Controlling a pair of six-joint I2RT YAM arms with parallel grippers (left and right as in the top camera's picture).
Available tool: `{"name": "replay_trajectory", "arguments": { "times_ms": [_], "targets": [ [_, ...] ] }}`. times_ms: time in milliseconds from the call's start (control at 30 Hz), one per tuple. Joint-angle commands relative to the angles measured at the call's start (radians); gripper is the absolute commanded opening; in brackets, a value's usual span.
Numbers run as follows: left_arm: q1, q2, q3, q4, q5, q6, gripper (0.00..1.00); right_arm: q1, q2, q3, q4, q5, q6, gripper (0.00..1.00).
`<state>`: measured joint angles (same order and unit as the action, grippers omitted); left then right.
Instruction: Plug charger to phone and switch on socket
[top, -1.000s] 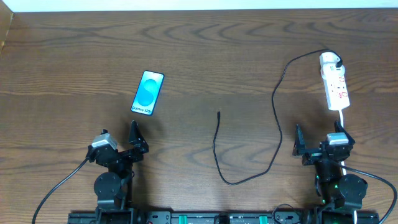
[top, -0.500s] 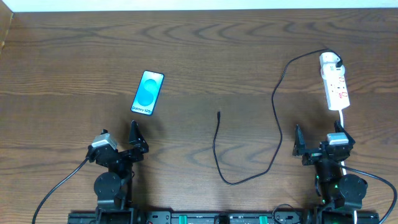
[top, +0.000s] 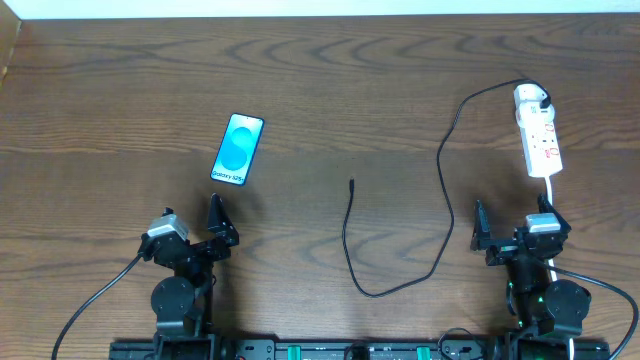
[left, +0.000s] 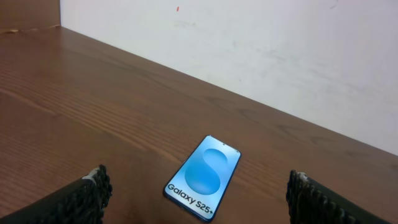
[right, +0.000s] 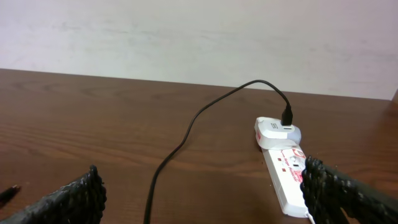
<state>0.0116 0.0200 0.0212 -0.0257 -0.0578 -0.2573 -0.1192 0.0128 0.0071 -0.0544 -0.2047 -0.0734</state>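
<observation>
The phone, blue screen up, lies on the table's left half, just ahead of my left gripper. In the left wrist view the phone sits between the wide-open fingers, untouched. The charger is a thin black cable. It runs from the white socket at the far right, loops toward me, and ends in a plug tip at mid-table. My right gripper stands open in front of the socket, holding nothing, with the charger curving past to its left.
The brown wooden table runs back to a white wall. A white adapter sits at the socket's far end, with the cable plugged into it. A white cord leads from the socket toward the right arm's base.
</observation>
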Motion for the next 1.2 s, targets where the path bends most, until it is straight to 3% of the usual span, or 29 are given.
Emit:
{"name": "replay_trajectory", "arguments": {
  "times_ms": [0, 1167],
  "targets": [
    [0.005, -0.007, -0.017, -0.041, -0.014, 0.013, 0.91, 0.009, -0.006, -0.002, -0.006, 0.011, -0.010, 0.99],
    [0.005, -0.003, 0.001, -0.041, 0.005, 0.027, 0.91, 0.009, -0.006, -0.002, -0.006, 0.011, -0.010, 0.99]
  ]
}}
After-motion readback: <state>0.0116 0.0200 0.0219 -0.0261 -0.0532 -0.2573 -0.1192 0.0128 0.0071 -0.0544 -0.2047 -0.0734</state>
